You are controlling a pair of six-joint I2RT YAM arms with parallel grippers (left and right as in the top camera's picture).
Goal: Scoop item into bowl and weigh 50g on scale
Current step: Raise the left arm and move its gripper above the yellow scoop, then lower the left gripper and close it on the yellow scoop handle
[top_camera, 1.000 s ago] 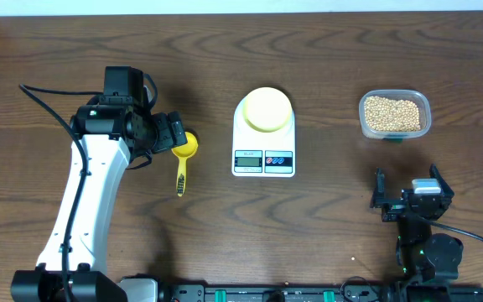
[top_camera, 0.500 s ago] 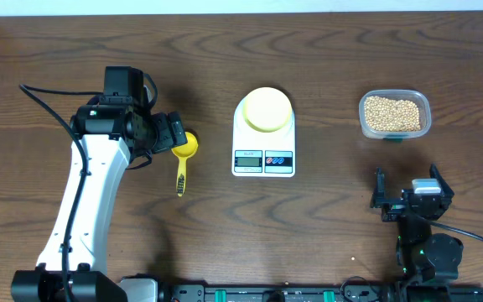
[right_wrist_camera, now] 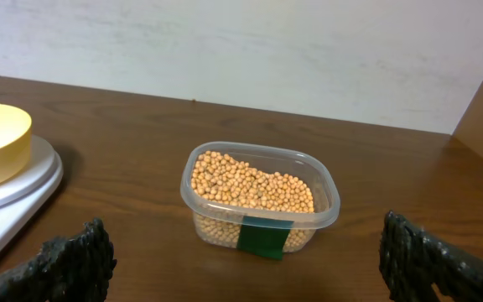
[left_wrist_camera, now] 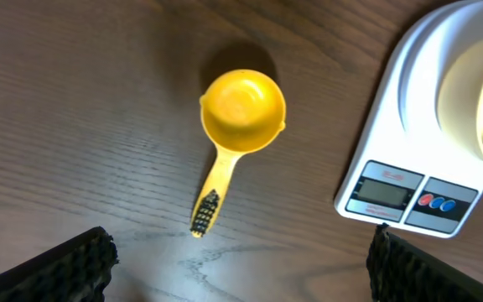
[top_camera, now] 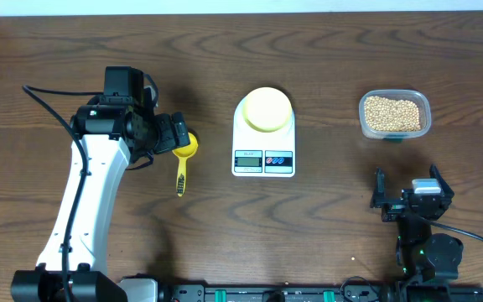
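Note:
The tan beans (top_camera: 393, 113) fill a clear plastic tub (top_camera: 395, 98) at the right; they also show in the right wrist view (right_wrist_camera: 254, 186). The pale yellow bowl (top_camera: 267, 109) sits on the white scale (top_camera: 264, 159) at the table's middle; both show in the left wrist view, bowl (left_wrist_camera: 480, 92) and scale (left_wrist_camera: 392, 189). A bright yellow scoop (top_camera: 183, 156) lies on the table left of the scale, empty in the left wrist view (left_wrist_camera: 240, 113). My left gripper (top_camera: 173, 134) hovers open above the scoop. My right gripper (top_camera: 409, 201) is open and empty, near the front edge, short of the tub.
A green label (right_wrist_camera: 263, 235) is stuck on the tub's front wall. A pale wall (right_wrist_camera: 250, 50) runs behind the table's far edge. The scale's display and three coloured buttons (left_wrist_camera: 436, 202) face the front.

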